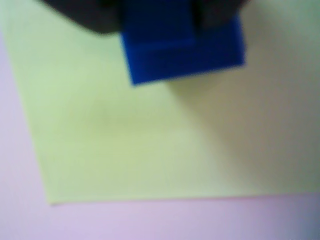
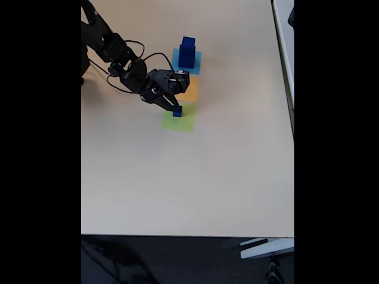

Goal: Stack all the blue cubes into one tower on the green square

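In the fixed view my gripper [image 2: 176,109] reaches down over the green square [image 2: 185,123], shut on a small blue cube [image 2: 177,112] at the square's upper left part. In the wrist view the blue cube [image 1: 185,55] sits blurred at the top, its narrower part between my dark fingers [image 1: 95,15]; the gripper [image 1: 157,20] is above the pale green square [image 1: 150,140]. Whether the cube rests on the square or hangs just above it, I cannot tell. A stack of blue cubes [image 2: 188,52] stands on the light-blue square [image 2: 195,68].
An orange square [image 2: 190,92] lies between the light-blue and green ones. The arm [image 2: 118,56] and its cables come in from the upper left. The table's front edge [image 2: 177,235] runs along the bottom, with a white object [image 2: 266,247] past it at lower right.
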Action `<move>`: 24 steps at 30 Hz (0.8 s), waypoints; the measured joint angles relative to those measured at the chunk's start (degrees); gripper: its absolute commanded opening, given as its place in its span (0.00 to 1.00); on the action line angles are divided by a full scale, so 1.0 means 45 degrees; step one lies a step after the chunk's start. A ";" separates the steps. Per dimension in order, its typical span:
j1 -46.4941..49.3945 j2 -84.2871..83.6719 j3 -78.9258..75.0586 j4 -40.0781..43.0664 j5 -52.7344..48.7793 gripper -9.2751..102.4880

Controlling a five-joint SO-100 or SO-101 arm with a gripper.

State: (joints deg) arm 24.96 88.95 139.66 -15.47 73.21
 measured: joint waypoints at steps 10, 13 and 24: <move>0.0000 0.0039 0.0000 0.0039 -0.0293 0.12; 0.0000 0.0039 0.0000 0.0039 -0.0293 0.12; 0.0000 0.0039 0.0000 0.0039 -0.0293 0.18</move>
State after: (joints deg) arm 24.96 89.12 139.66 -15.29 71.89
